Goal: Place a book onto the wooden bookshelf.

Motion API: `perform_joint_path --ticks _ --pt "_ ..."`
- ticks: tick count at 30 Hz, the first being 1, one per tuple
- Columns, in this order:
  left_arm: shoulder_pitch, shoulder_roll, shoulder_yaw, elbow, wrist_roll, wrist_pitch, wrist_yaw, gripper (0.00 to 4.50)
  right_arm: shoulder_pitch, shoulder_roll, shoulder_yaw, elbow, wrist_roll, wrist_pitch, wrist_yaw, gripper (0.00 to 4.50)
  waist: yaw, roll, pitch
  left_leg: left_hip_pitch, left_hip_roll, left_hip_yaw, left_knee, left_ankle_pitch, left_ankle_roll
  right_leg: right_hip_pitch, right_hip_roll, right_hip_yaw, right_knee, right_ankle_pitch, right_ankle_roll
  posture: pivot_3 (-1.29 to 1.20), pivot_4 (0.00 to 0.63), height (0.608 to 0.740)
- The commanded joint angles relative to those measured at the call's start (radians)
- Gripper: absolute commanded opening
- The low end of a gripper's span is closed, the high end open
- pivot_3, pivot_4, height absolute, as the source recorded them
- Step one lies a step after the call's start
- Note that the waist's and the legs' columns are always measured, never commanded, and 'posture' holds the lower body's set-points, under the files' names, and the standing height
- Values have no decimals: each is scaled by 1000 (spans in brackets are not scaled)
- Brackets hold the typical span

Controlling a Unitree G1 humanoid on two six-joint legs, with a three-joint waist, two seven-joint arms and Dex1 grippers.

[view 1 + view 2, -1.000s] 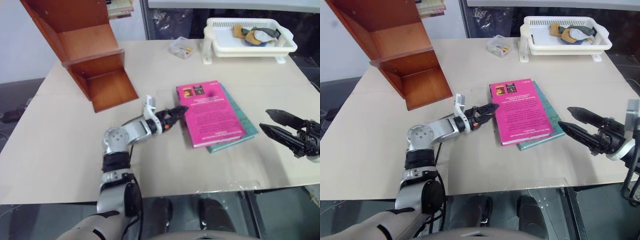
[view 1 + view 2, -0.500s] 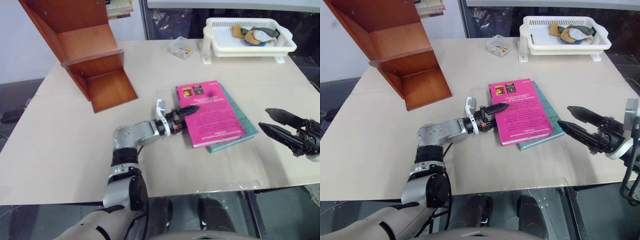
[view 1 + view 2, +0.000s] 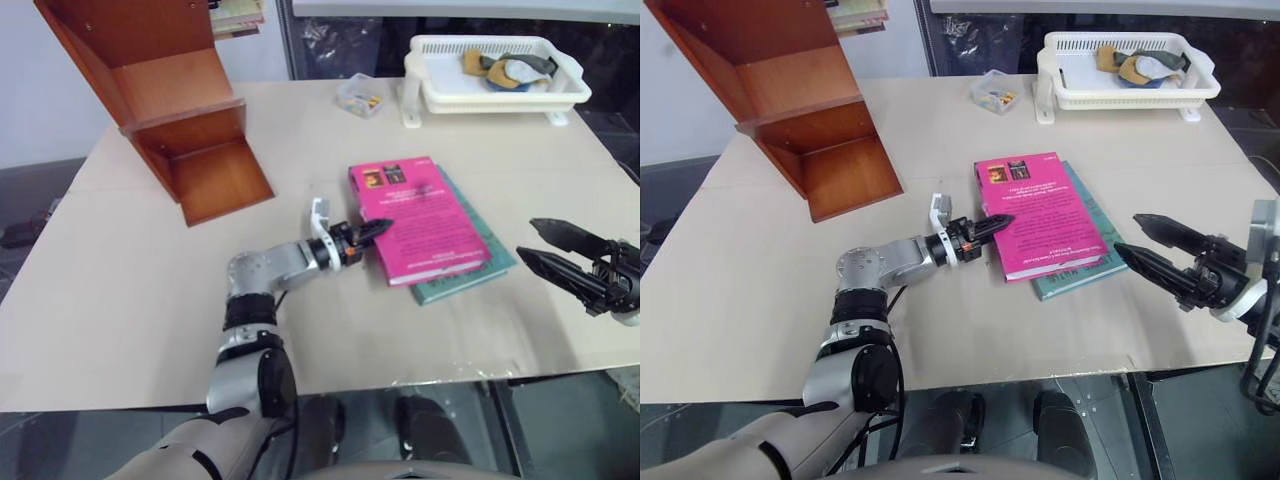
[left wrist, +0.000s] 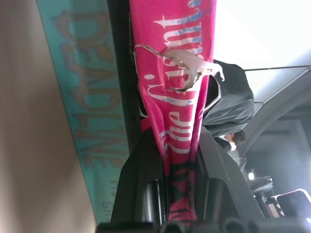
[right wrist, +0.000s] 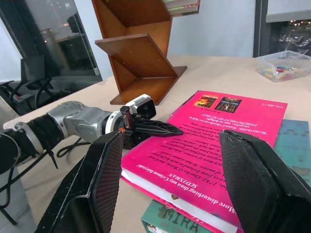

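Book (image 3: 423,218): edge pinched in closed left end effector (image 3: 372,234); long axis points toward far table edge; wooden bookshelf (image 3: 170,110), far-left of book.

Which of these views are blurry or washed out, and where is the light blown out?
Left wrist view: the pink book and teal book are soft and close up, and the background beside them is blown out white. Right wrist view: the right gripper's fingers are blurred, the bookshelf sharp. Eye views: even light, sharp.

Beige table (image 3: 150,300) w/ bookshelf (image 3: 170,110), teal book (image 3: 470,270), basket (image 3: 495,75)
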Motion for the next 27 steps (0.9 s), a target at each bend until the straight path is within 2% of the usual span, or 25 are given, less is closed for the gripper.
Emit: perform_joint_path --ticks 1,5,11,17,24,27 --pt "9 1 15 -117 -35 -42 -35 222 -8 -19 -2 -12 32 -4 8 3177 -1 0 0 0 0 0 0 0 0 0 0 0 0 0 0 0 150 740" --pt "47 27 -49 -282 20 -120 -63 222 -13 -26 -7 -3 70 5 25 3177 0 0 0 0 0 0 0 0 0 0 -2 1 0 0 0 0 150 740" --pt "58 123 -214 -482 173 -264 -124 222 -28 -48 4 52 55 -8 66 3177 3 0 0 0 0 0 0 0 0 0 -2 0 0 0 0 0 150 740" --pt "-14 330 -445 -610 443 -442 -210 222 -93 -74 45 176 -5 -41 154 3177 -1 -1 0 0 0 1 0 0 0 0 0 0 -1 0 0 0 150 740" --pt "-112 575 -672 -643 781 -626 -286 222 -233 -112 122 402 -100 -92 299 3177 -3 0 0 2 1 2 -1 0 0 0 2 2 -1 0 0 0 150 740" --pt "-153 651 -732 -650 894 -687 -330 222 -296 -118 152 482 -129 -101 349 3177 -4 0 1 1 1 2 -2 0 0 0 2 2 -1 0 0 0 150 740"
